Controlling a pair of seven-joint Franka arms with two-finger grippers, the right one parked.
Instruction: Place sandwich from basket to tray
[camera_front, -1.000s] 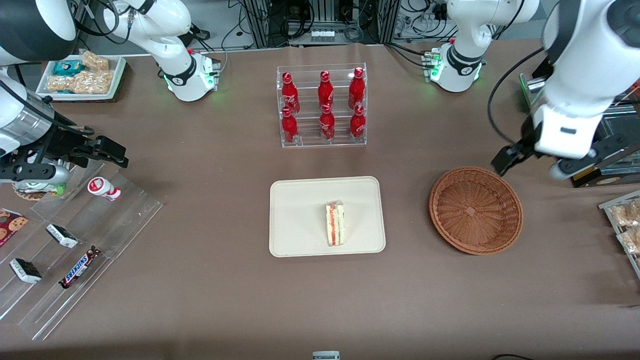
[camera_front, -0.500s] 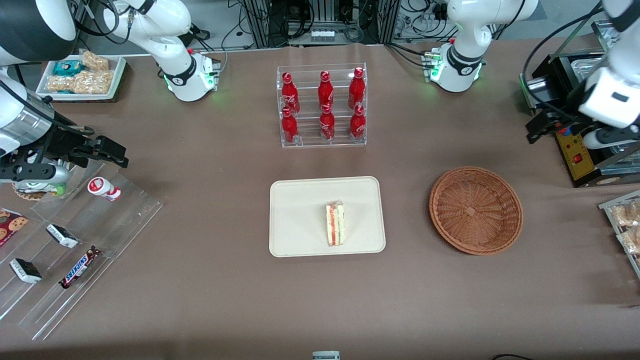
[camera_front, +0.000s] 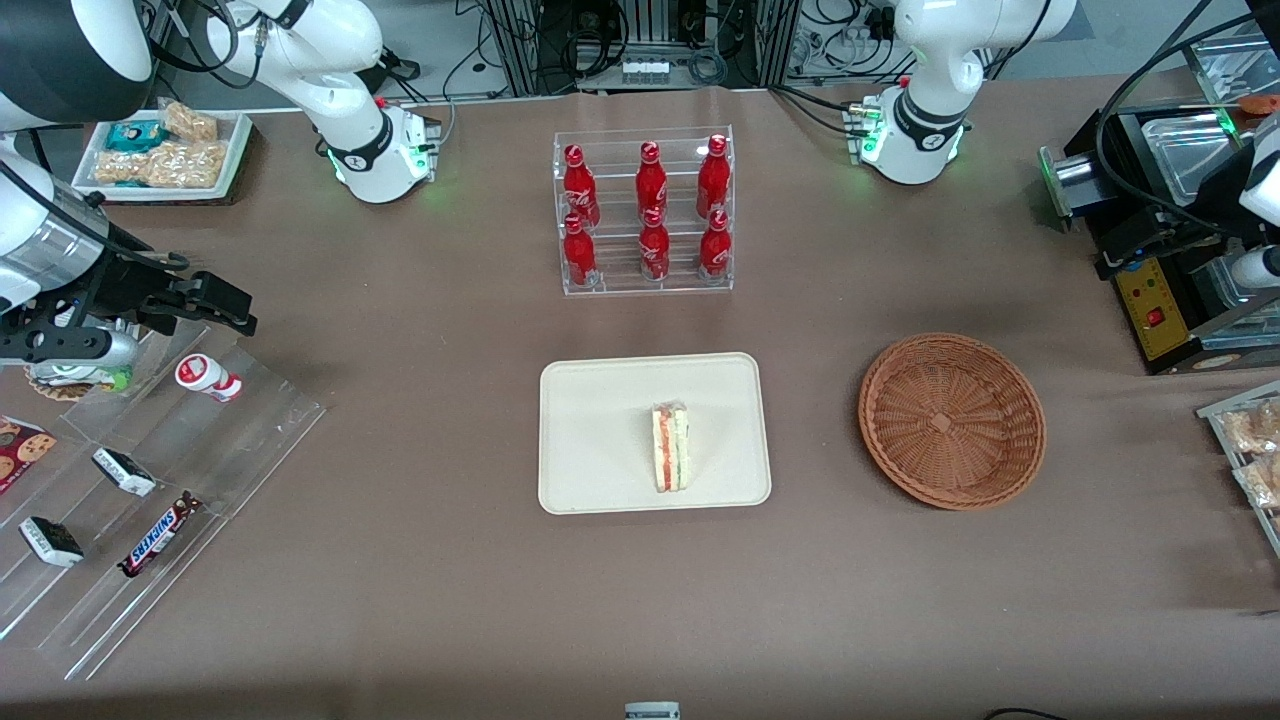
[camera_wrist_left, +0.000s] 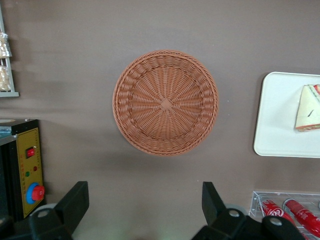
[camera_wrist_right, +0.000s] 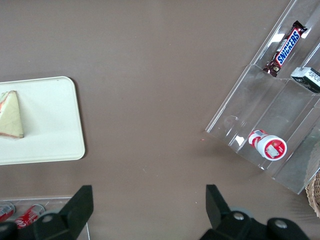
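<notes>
- Claw (camera_wrist_left: 142, 210): fingers spread wide, nothing held; has pulled up and away from basket toward working arm's end of worktop over last sec. Reads as retreat.
- Sandwich (camera_front: 670, 447): on tray, standing on edge, nearer the front rim; position unchanged. Task looks done.
- Tray (camera_front: 600, 430): holds sandwich only.
- Basket (camera_front: 951, 421): no contents, sits beside tray on worktop (camera_front: 450, 560).
- Bottle rack (camera_front: 644, 210): six red bottles, farther from cam than tray.
</notes>
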